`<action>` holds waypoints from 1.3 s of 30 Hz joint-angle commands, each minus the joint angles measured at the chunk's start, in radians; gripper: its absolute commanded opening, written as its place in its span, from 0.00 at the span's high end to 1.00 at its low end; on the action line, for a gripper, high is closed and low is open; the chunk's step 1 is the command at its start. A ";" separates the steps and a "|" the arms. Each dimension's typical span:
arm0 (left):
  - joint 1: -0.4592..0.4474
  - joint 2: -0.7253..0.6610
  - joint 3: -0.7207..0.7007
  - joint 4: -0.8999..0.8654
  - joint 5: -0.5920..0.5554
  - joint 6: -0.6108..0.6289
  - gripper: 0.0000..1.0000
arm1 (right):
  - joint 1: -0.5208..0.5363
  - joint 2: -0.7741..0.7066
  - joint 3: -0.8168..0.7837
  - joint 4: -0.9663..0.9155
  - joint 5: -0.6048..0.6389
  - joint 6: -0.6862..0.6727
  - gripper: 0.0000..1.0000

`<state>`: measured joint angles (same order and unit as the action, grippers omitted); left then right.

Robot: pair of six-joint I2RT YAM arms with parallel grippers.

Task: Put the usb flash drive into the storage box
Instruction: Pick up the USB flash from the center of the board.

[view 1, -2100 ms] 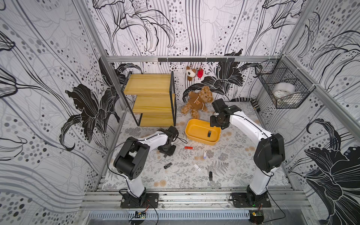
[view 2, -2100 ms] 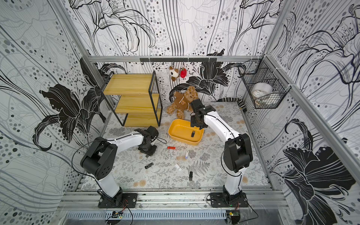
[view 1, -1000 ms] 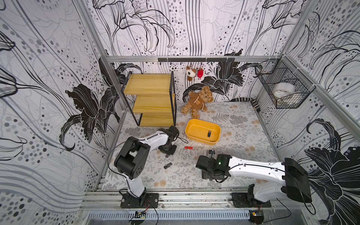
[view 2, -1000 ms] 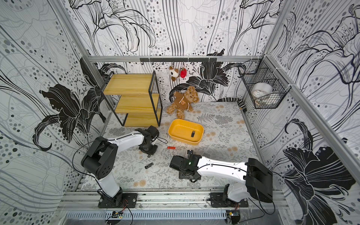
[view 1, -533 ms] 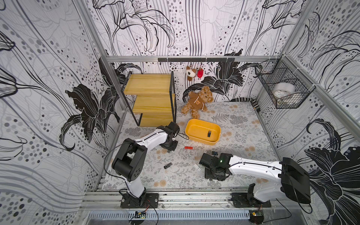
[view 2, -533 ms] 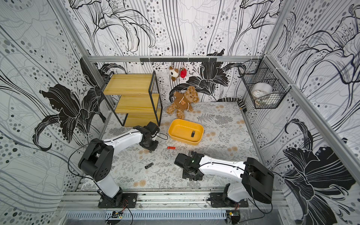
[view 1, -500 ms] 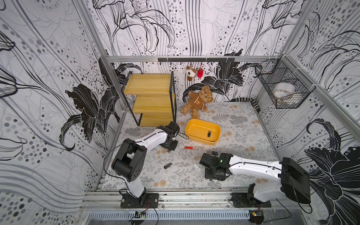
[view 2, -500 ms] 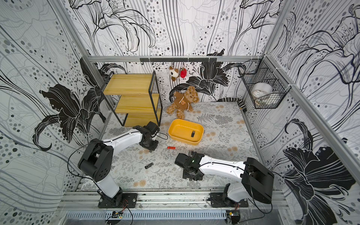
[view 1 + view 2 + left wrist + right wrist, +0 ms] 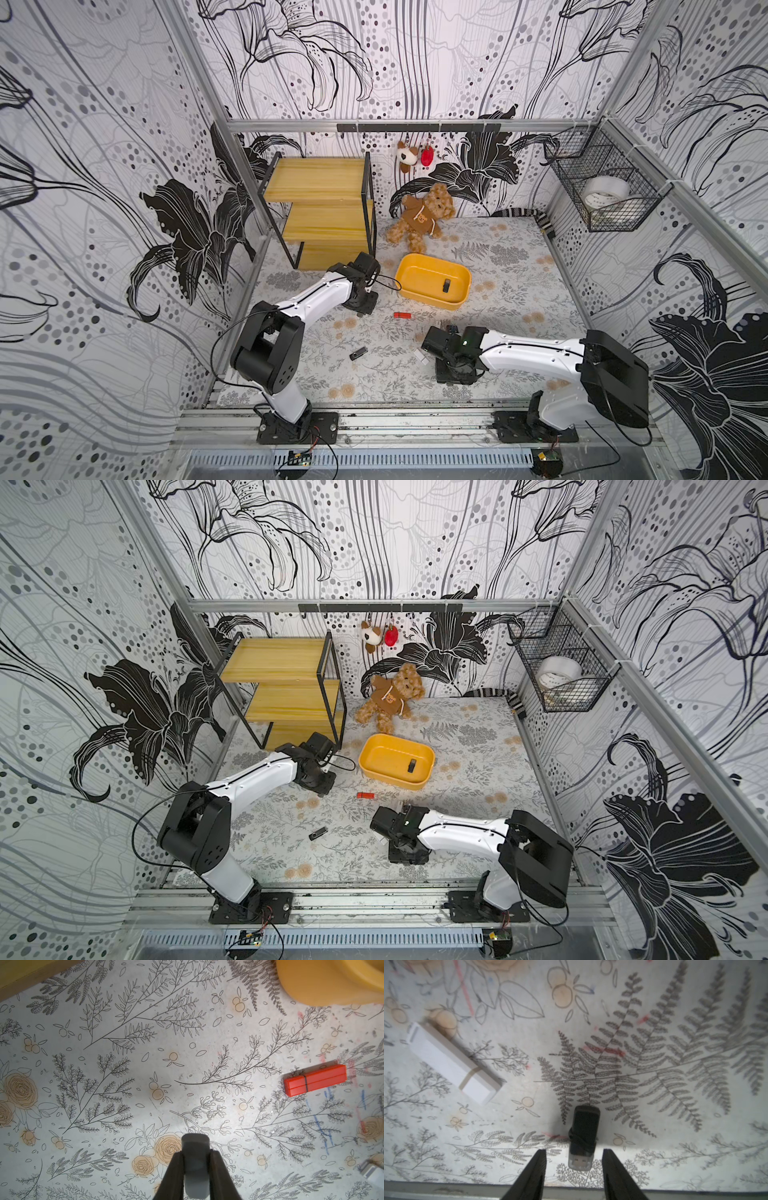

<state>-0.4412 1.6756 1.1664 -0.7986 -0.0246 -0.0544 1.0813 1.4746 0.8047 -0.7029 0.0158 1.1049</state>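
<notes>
The storage box [image 9: 419,270] [image 9: 380,750] is a shallow yellow tub in mid-table with a black flash drive [image 9: 446,285] [image 9: 411,765] inside; its corner [image 9: 332,980] shows in the left wrist view. My right gripper [image 9: 574,1150] [image 9: 453,372] is low near the front edge. Its jaws stand open on either side of a black usb flash drive [image 9: 584,1126] with a clear cap, gaps on both sides. My left gripper [image 9: 196,1153] [image 9: 361,305] hovers left of the box, shut on a small grey flash drive [image 9: 195,1142].
On the mat lie a red flash drive [image 9: 315,1080] [image 9: 402,315], a white one [image 9: 452,1066] and a black one [image 9: 358,353] [image 9: 318,833]. A wooden shelf rack [image 9: 328,208] stands at back left, a teddy bear [image 9: 422,216] behind the box, a wire basket [image 9: 611,191] on the right wall.
My right gripper's jaws have narrowed around the black drive on the mat and the arm moved down and far toward the front edge. My left gripper moved a little toward the shelf and box, now shut.
</notes>
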 commanded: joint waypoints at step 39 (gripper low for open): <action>0.016 -0.043 0.151 -0.035 0.038 -0.068 1.00 | -0.246 -0.039 0.461 -0.308 0.130 -0.268 1.00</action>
<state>-0.4351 1.6428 1.2659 -0.8341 -0.0109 -0.1013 0.9169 1.4399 1.1896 -0.9089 0.0872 0.9539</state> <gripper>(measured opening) 0.208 0.223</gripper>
